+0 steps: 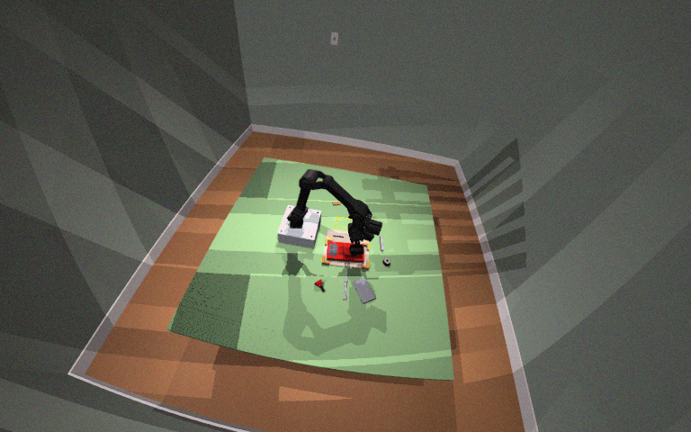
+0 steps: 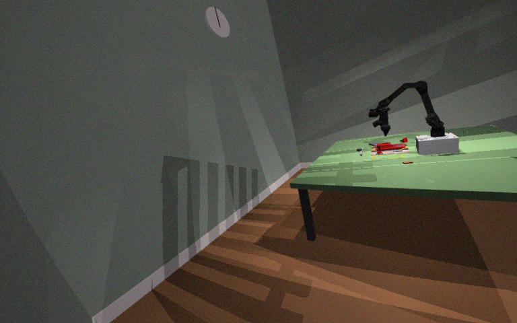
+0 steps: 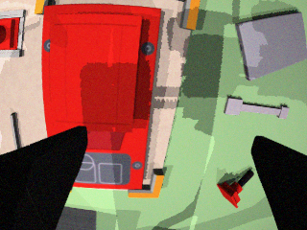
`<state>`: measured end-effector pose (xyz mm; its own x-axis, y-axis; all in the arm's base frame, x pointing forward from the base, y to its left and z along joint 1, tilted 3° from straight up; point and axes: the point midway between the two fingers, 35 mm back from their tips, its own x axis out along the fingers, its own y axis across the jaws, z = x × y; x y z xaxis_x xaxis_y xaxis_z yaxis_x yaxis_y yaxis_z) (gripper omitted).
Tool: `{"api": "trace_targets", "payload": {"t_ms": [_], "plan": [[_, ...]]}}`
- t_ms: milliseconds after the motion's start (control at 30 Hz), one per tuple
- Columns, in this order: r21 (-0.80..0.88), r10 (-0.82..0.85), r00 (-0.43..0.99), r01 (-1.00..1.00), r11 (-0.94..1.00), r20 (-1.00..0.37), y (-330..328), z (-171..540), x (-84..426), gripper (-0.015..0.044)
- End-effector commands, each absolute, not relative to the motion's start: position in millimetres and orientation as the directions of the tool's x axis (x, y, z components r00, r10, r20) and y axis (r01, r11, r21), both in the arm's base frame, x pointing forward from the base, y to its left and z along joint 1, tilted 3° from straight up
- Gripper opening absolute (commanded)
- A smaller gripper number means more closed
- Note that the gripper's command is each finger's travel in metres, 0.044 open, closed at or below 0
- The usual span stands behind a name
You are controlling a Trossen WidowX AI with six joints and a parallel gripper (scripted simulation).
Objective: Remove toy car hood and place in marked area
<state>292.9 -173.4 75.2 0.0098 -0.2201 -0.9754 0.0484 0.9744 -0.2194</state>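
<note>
Hovering above the raised red hood with the gripper spread almost fully, gripping nothing. In the exterior view, seeing a gap beneath the fingertips; in the top view, losing part of the hood behind them. Finding the hood on the toy car, outside the yellow outline. Noticing round grey studs clearly only in the wrist view, but missing the outline there. Farther out on the desk, seeing a grey plate, a pale wrench-like piece and a red-and-black piece beyond one side of the car, and spotting an orange block past the outline.
</note>
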Motion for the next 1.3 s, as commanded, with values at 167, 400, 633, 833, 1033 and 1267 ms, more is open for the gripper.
{"api": "trace_targets", "payload": {"t_ms": [167,400,633,833,1033,1267], "plan": [[-0.052,-0.055,0.022,0.088,0.995,-0.998,-129,60,314,0.044],[-0.052,-0.055,0.022,0.088,0.995,-0.998,-130,56,314,0.044],[-0.052,-0.055,0.022,0.088,0.995,-0.998,-130,50,315,0.044],[-0.052,-0.055,0.022,0.088,0.995,-0.998,-131,44,315,0.044],[-0.053,-0.055,0.022,0.088,0.995,-0.998,-131,38,315,0.044],[-0.053,-0.055,0.022,0.088,0.995,-0.998,-132,32,315,0.044]]}}
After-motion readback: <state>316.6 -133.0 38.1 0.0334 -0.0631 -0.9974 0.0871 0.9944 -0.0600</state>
